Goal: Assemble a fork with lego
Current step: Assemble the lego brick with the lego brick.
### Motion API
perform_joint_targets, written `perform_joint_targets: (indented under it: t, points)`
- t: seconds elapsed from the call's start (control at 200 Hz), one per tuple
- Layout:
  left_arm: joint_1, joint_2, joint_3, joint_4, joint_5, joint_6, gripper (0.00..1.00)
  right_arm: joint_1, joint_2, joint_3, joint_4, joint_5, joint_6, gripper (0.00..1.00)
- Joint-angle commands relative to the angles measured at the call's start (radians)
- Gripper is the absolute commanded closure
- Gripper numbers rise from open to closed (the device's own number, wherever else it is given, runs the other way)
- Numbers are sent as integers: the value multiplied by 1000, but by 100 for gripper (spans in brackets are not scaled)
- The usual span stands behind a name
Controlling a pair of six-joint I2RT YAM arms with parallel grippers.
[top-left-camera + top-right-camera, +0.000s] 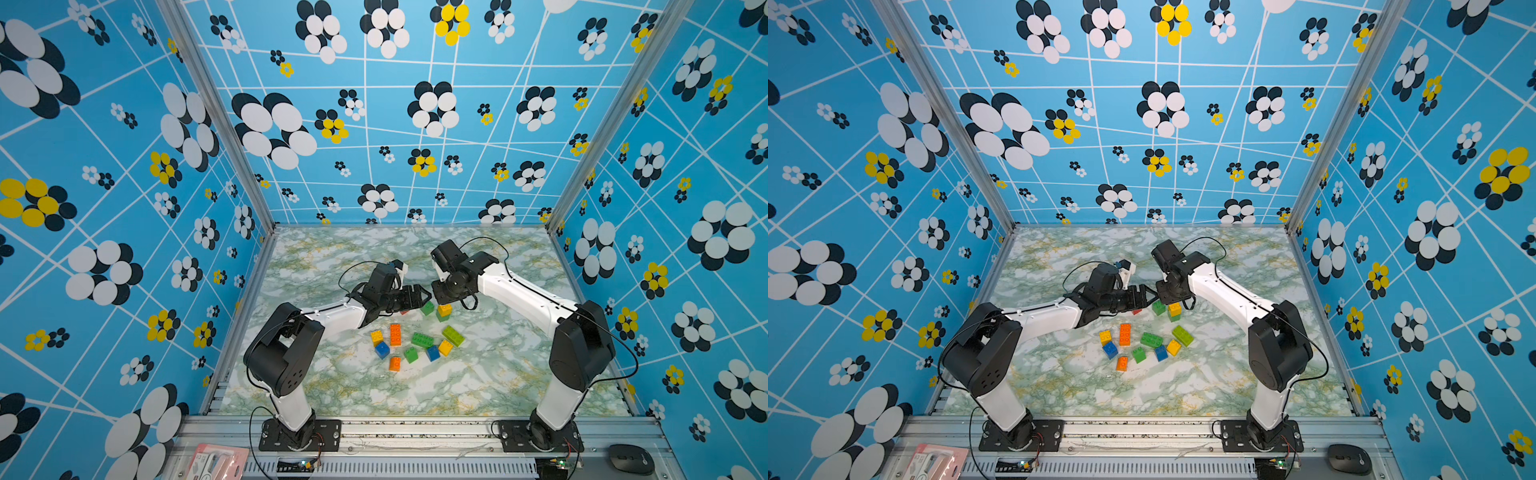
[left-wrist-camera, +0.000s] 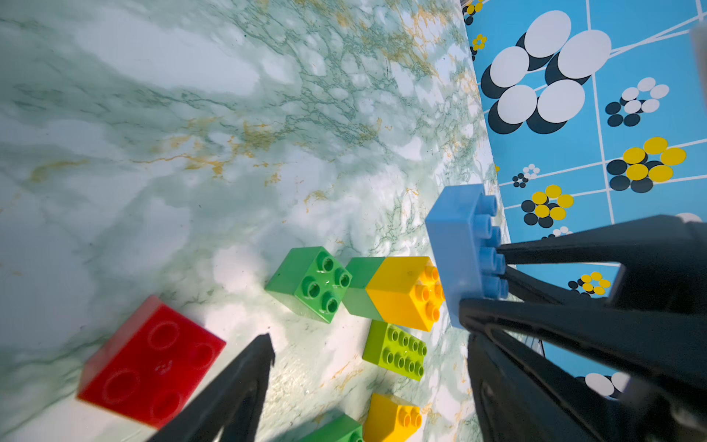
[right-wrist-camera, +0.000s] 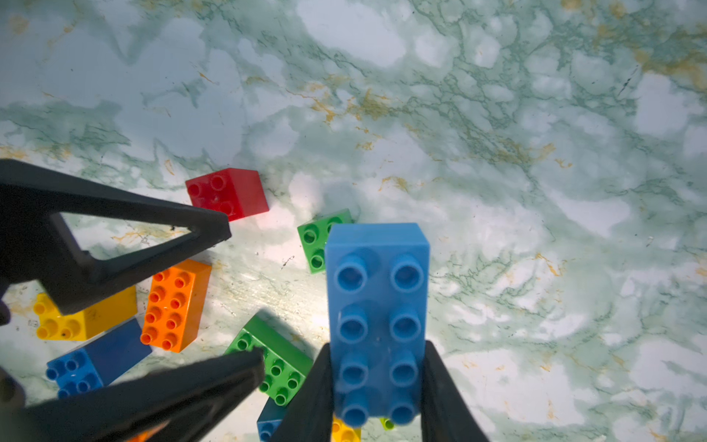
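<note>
Barely begun, I judge; the right gripper [image 3: 377,344] is clamped on a light blue oblong brick [image 3: 377,268] above the table [image 1: 324,257] centre; the left gripper [image 3: 246,292], jaws apart, hangs empty beside it; one yellow-on-green pair [image 1: 443,312] is joined; other bricks [image 1: 422,340] lie loose nearer.

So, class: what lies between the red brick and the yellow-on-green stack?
A green square brick, close beside the yellow-on-green stack and apart from the red brick; the left wrist view shows it.
</note>
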Motion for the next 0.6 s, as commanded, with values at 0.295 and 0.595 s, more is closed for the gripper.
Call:
perform_joint_targets:
  t: [0.295, 0.595]
  points:
    - [5, 15, 10, 14, 19, 22, 17, -5, 34, 26, -42, -2, 13, 100]
    - [-1, 18, 19, 7, 24, 29, 17, -5, 41, 21, -53, -4, 10, 100]
